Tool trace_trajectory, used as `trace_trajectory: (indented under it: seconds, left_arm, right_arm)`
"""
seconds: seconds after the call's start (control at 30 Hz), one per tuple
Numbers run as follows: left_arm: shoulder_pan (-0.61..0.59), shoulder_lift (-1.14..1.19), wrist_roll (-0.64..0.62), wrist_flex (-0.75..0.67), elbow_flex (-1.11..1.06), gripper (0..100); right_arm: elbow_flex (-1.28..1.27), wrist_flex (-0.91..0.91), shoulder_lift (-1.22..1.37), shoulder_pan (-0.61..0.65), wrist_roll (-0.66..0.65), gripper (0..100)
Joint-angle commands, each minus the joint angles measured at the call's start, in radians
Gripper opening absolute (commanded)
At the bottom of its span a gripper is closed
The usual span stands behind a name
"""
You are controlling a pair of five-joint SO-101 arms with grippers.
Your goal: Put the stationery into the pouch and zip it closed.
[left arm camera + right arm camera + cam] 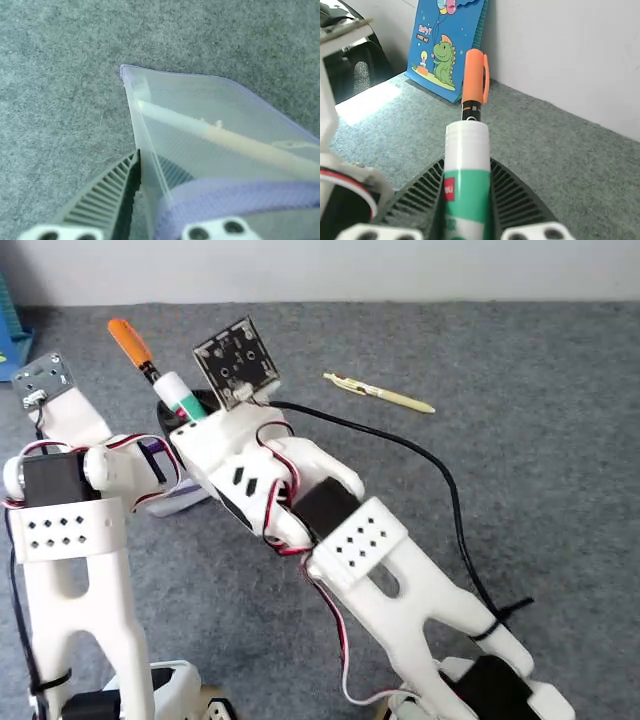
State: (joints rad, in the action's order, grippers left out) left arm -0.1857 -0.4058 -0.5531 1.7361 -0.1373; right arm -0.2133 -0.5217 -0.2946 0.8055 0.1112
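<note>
— Glue stick [466, 145]?
— White cap, green label, clamped between the jaws of the right end effector [466, 165], closed snug on its body. Long axis straight out past the fingertips and tilted upward.

— And the orange marker [475, 75]?
— Just beyond the glue stick's cap, in line with it. Impossible to tell whether gripped too or only tucked behind.

— The pouch [210, 110]?
— Translucent, purple zipper band, pinched along one edge by the left end effector [147, 165], closed tight on the sheet near a corner. Cream pen [235, 142] already inside, lying slantwise. Mouth open or zipped: hard to say.

— Pouch relative to the loaded end effector?
— Low and behind its fingertips, under that arm's wrist, seen from above [185, 502]. Stick aimed away from it, so probably a swing back and a downward tip needed before any drop. Left arm the nearer one, already holding on.

— Anything left out?
— Another pen [380, 392] on the table [560, 440], well off to the right end effector's side, apart from both arms.

— Arm poses?
— Right arm stretched forward over the pouch, wrist raised. Left arm bent close beside it, wrist dipped to the pouch.
</note>
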Motion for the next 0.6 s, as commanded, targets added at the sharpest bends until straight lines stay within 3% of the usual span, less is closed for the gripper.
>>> trace_trajectory:
  seconds: [0.0,0.13,0.37,0.57]
  left_arm:
    - [0.009,0.038,-0.008,0.015,0.013,1]
    - [0.008,0.034,-0.008,0.015,0.013,1]
    - [-0.035,0.034,-0.008,0.015,0.01,1]
    - [-0.028,0.034,-0.008,0.015,0.01,1]
  right_arm:
    - [0.002,0.012,-0.102,-0.022,-0.002,0.7]
    - [-0.002,-0.007,-0.168,-0.122,-0.003,0.7]
    - [-0.032,-0.251,-0.183,-0.426,-0.003,0.7]
    - [-0.249,-0.346,-0.176,-0.498,-0.117,0.7]
